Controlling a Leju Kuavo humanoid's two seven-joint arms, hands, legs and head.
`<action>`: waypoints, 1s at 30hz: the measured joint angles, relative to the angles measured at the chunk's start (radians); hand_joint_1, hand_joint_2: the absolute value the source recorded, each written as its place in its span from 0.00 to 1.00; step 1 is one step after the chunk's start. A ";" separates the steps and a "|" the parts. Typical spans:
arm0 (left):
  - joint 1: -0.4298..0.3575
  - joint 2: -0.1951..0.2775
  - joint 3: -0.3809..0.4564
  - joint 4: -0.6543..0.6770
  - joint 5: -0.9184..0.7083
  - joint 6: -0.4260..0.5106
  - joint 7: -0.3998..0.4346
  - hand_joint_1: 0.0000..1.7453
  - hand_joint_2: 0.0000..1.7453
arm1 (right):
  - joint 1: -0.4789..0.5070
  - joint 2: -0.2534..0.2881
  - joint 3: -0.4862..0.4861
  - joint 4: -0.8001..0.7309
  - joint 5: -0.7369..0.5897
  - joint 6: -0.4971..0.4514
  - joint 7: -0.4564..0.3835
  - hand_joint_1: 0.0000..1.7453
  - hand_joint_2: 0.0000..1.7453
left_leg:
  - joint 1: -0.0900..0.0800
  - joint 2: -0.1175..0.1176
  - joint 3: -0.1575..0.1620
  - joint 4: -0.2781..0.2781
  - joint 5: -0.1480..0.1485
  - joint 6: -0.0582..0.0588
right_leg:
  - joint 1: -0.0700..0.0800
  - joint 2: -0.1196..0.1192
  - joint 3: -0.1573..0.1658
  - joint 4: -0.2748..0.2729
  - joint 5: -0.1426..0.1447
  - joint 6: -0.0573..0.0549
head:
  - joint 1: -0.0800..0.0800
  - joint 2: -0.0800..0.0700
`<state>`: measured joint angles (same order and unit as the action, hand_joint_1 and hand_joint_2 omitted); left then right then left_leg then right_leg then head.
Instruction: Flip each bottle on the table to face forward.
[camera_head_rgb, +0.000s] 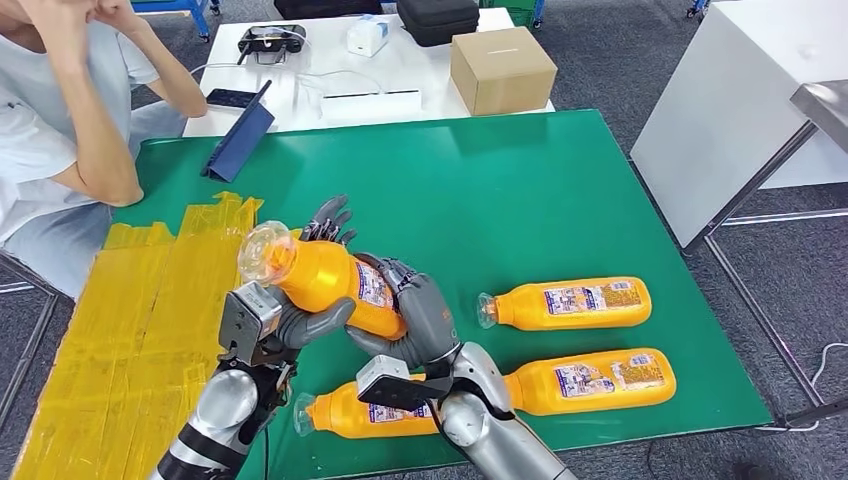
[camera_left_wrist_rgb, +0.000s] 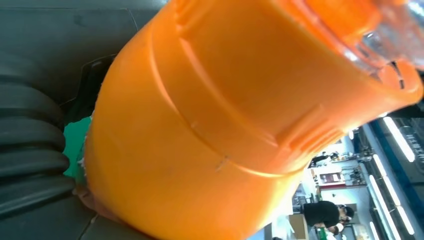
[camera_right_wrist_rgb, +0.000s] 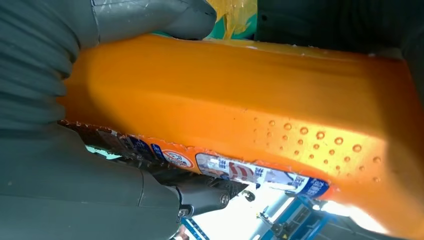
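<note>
Four orange bottles were in the scene: one held bottle (camera_head_rgb: 330, 283) was lifted above the green tabletop (camera_head_rgb: 520, 190), tilted with its clear cap toward the left hand (camera_head_rgb: 300, 310), and three others lay on their sides, a far bottle (camera_head_rgb: 570, 303), a near-right bottle (camera_head_rgb: 590, 381) and a front bottle (camera_head_rgb: 345, 415) partly under the right arm. The left hand was open around the held bottle near its neck end, thumb underneath; the right hand (camera_head_rgb: 420, 318) clasped the labelled body. Judgement: the bottle looked full, so fairly heavy, with stiff plastic walls; raised moulded dots on its skin in the right wrist view suggested a slippery surface, and the printed label band (camera_right_wrist_rgb: 250, 172) seemed the surer place to hold. Hidden or unclear: the label text was too small to read, the front bottle's label was covered by the right forearm, and the left hand's fingers were mostly behind the bottle. A seated person (camera_head_rgb: 60, 120) was beside the tabletop, cut off by the frame edge.
</note>
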<state>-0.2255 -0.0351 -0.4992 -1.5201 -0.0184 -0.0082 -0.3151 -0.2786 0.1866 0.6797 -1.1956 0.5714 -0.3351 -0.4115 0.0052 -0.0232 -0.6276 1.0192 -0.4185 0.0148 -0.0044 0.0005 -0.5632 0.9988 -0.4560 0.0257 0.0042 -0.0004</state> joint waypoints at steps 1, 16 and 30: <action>0.000 0.000 0.002 0.000 -0.001 0.001 0.001 0.60 1.00 | -0.003 -0.001 0.003 0.001 0.005 0.001 0.001 1.00 1.00 | 0.000 0.000 0.000 0.000 0.000 0.000 | 0.000 0.000 0.000 0.000 0.000 0.000 | 0.000 0.000; 0.013 0.000 0.020 0.002 -0.004 0.022 0.000 1.00 1.00 | -0.015 -0.007 0.029 0.010 0.009 0.001 0.014 1.00 1.00 | 0.000 0.000 0.000 0.000 0.000 0.000 | 0.000 0.000 0.000 0.000 0.000 0.000 | 0.000 0.000; 0.016 -0.003 0.020 -0.001 -0.071 0.113 -0.017 1.00 1.00 | 0.023 -0.008 0.030 -0.005 -0.045 -0.039 -0.008 0.00 1.00 | 0.000 0.000 0.000 0.000 0.000 0.000 | 0.000 0.000 0.000 0.000 0.000 0.000 | 0.000 0.000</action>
<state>-0.2093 -0.0384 -0.4788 -1.5212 -0.0890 0.1049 -0.3320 -0.2559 0.1787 0.7100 -1.2009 0.5262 -0.3737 -0.4199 0.0053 -0.0233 -0.6277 1.0192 -0.4185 0.0148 -0.0043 0.0005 -0.5635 0.9988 -0.4560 0.0257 0.0043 -0.0004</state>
